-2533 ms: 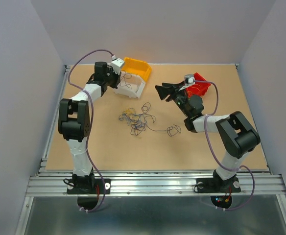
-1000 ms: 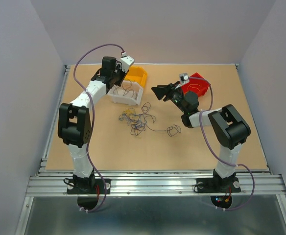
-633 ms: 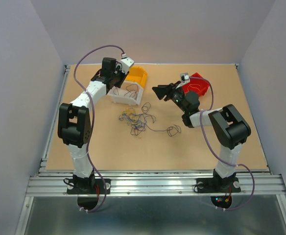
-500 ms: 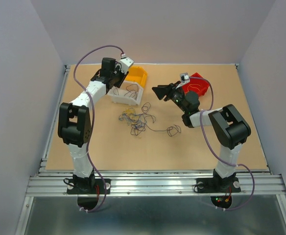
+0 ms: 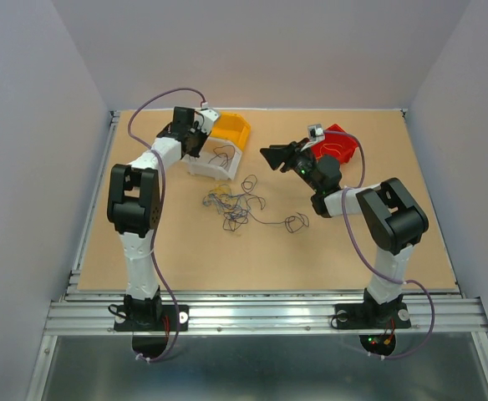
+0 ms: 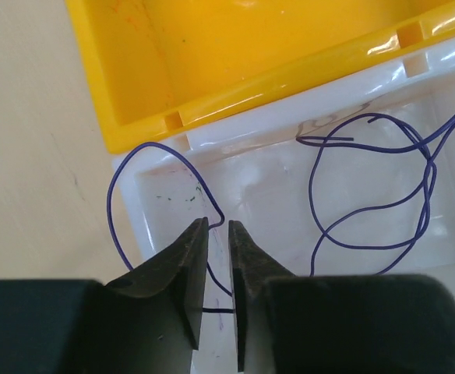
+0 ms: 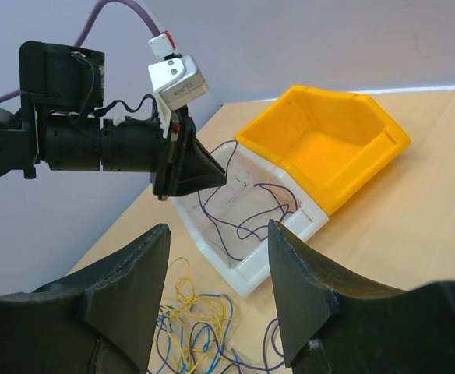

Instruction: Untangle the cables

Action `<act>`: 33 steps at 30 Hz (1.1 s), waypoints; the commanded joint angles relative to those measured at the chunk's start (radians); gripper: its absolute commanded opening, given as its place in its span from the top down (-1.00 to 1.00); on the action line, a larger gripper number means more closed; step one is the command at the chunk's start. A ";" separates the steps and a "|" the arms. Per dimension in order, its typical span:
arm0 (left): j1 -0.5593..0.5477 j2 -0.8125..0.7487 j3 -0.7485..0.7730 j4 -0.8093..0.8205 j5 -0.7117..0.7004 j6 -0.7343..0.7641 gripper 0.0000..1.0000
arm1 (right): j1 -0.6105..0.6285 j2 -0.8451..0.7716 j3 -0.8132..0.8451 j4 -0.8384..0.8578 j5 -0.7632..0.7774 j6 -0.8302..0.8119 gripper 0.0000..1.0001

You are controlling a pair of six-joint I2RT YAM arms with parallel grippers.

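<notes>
The left gripper (image 6: pixel 216 234) is hovering over the white bin (image 6: pixel 329 100), its fingers drawn nearly together with only a thin slit showing between them. A purple strand (image 6: pixel 154 144) is arching out over the bin's corner and dipping back in behind the fingertips. Its end is disappearing there, but the slit is looking wider than the strand and nothing seems pinched. More purple loops (image 6: pixel 428 160) are lying inside the bin, running off the picture's edge on one side and under the gripper's black body on the other. The yellow bin (image 6: pixel 235 39) is sitting flush against the white one, its far part cut off.

The right gripper (image 7: pixel 218 230) is hanging with its fingers spread wide and nothing between them, pointing toward the two bins. Behind its wrist the red bin (image 5: pixel 338 149) is showing only partly.

The rest of the cables (image 5: pixel 231 205) are lying as a loose tangle mid-table (image 5: pixel 185 251), between the two arms and just in front of the white bin. From above, the colours are hard to separate; yellow and dark strands are all I am making out.
</notes>
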State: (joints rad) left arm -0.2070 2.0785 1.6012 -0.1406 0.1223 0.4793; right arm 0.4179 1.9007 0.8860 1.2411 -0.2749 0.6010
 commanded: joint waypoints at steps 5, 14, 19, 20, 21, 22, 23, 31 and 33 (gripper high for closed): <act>0.008 -0.028 0.046 -0.004 0.023 -0.016 1.00 | -0.011 -0.026 0.034 0.035 -0.015 0.008 -0.17; -0.008 -0.057 0.014 -0.007 0.174 0.005 1.00 | -0.016 -0.026 0.034 0.035 -0.018 0.010 -0.17; -0.011 -0.107 -0.021 -0.001 0.252 0.021 1.00 | -0.018 -0.025 0.036 0.037 -0.021 0.014 -0.17; -0.012 -0.115 -0.027 -0.001 0.261 0.019 1.00 | -0.018 -0.025 0.036 0.037 -0.023 0.016 -0.17; -0.015 -0.126 -0.035 -0.001 0.267 0.022 1.00 | -0.018 -0.022 0.036 0.035 -0.023 0.016 -0.17; -0.019 -0.130 -0.038 -0.001 0.269 0.024 1.00 | -0.018 -0.022 0.036 0.035 -0.024 0.016 -0.17; -0.020 -0.135 -0.041 -0.001 0.275 0.028 1.00 | -0.018 -0.022 0.036 0.035 -0.023 0.016 -0.16; -0.040 -0.107 0.003 -0.122 0.251 0.056 1.00 | -0.024 -0.028 0.030 0.035 -0.029 0.016 -0.16; -0.040 -0.141 -0.023 -0.093 0.212 0.047 1.00 | -0.024 -0.028 0.031 0.034 -0.036 0.017 -0.18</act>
State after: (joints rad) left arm -0.2417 2.0071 1.5696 -0.2131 0.3595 0.5148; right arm 0.4038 1.9007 0.8860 1.2411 -0.2928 0.6106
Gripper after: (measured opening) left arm 0.019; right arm 0.586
